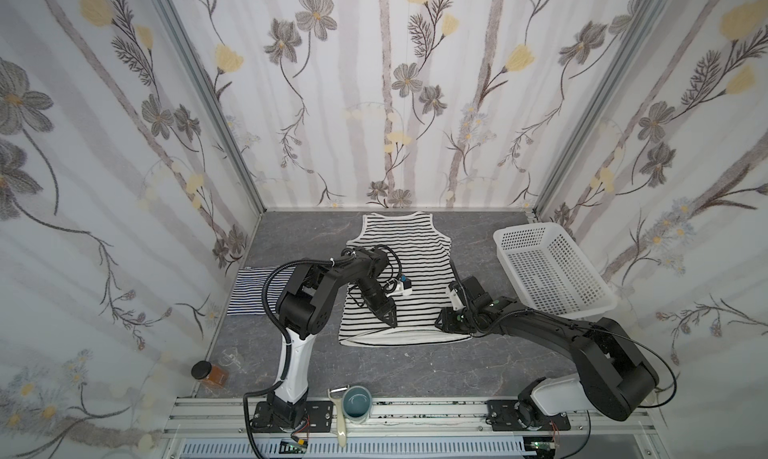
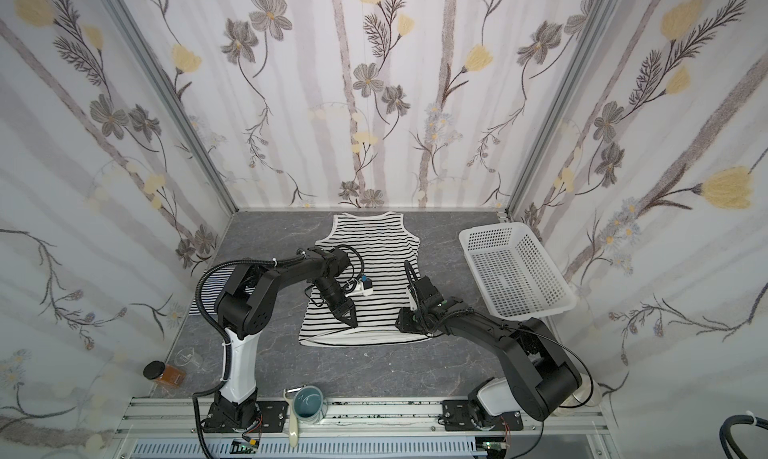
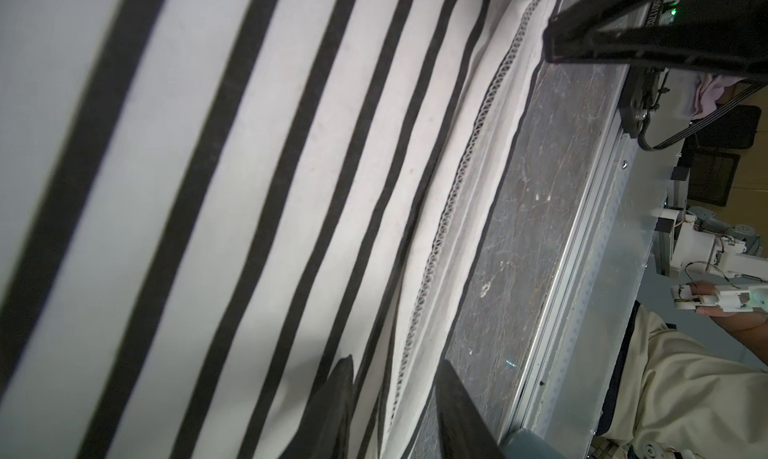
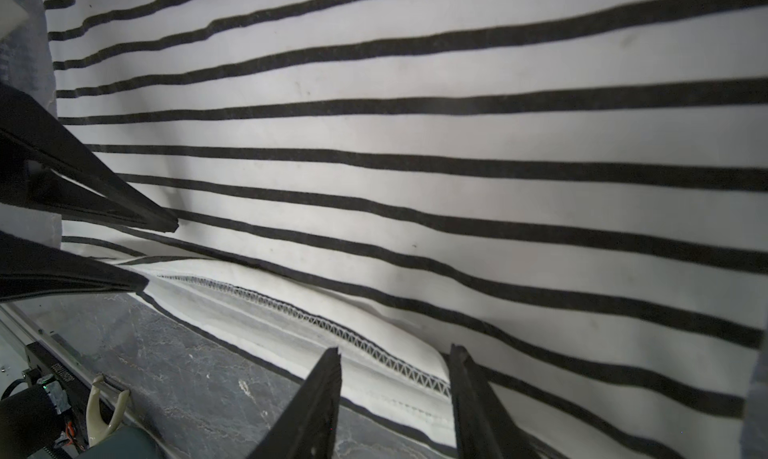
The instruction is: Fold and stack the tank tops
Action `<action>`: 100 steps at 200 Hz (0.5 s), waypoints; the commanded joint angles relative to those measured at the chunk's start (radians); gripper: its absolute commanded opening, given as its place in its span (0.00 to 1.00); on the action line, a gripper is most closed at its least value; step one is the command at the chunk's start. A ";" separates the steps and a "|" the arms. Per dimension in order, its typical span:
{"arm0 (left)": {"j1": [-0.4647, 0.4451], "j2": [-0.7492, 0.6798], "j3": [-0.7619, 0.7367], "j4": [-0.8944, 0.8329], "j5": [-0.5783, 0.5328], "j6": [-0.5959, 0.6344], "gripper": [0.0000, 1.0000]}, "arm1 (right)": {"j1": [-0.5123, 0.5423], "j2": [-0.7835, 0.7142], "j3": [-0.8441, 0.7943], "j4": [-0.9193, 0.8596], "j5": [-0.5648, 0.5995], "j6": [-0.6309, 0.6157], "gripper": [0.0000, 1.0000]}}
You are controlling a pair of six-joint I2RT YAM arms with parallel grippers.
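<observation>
At nine o'clock on the table, the navy-striped tank top (image 1: 247, 290) lies folded by the wall. The black-striped tank top (image 1: 415, 245) is spread flat in the middle, neckline to twelve, hem to six. The left gripper (image 1: 390, 320) hangs over that hem, fingers partly spread, gripping nothing. The right gripper (image 1: 441, 322) is at the hem's five o'clock corner, fingers likewise apart, not closed on the cloth. The white basket (image 1: 548, 265) stands at three o'clock.
</observation>
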 commanded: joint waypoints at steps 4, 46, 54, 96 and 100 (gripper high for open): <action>-0.008 -0.015 -0.011 0.013 -0.004 -0.015 0.35 | 0.007 -0.020 -0.007 0.031 -0.003 -0.009 0.45; -0.037 -0.035 -0.040 0.018 0.011 -0.020 0.35 | 0.012 -0.064 -0.035 0.023 -0.004 -0.001 0.45; -0.042 -0.039 -0.043 0.018 0.014 -0.021 0.35 | 0.012 -0.074 -0.040 0.021 -0.003 0.000 0.45; -0.060 -0.053 -0.055 0.021 0.019 -0.026 0.36 | 0.012 -0.137 -0.052 0.022 -0.016 0.010 0.45; -0.064 -0.056 -0.057 0.021 0.019 -0.026 0.36 | 0.012 -0.144 -0.052 0.022 -0.016 0.010 0.44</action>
